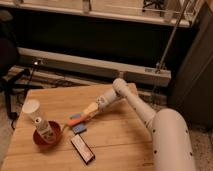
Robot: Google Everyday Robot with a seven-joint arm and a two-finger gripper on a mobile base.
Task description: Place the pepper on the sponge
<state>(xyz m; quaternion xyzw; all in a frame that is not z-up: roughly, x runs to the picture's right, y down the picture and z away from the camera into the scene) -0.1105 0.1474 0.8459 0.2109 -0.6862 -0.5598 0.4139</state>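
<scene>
The orange pepper (78, 121) sticks out to the left from my gripper (88, 114), which is open around its right end near the middle of the wooden table (120, 135). The pepper lies across the blue sponge (79, 128), which lies flat on the table. A small blue patch shows just behind the pepper. My arm reaches in from the lower right.
A red-brown bowl (48, 136) holding a pale bottle (43, 127) stands at the table's left, with a white cup (31, 107) right behind it. A pale flat rectangle with a dark edge (82, 148) lies in front of the sponge. A black chair stands at the far left.
</scene>
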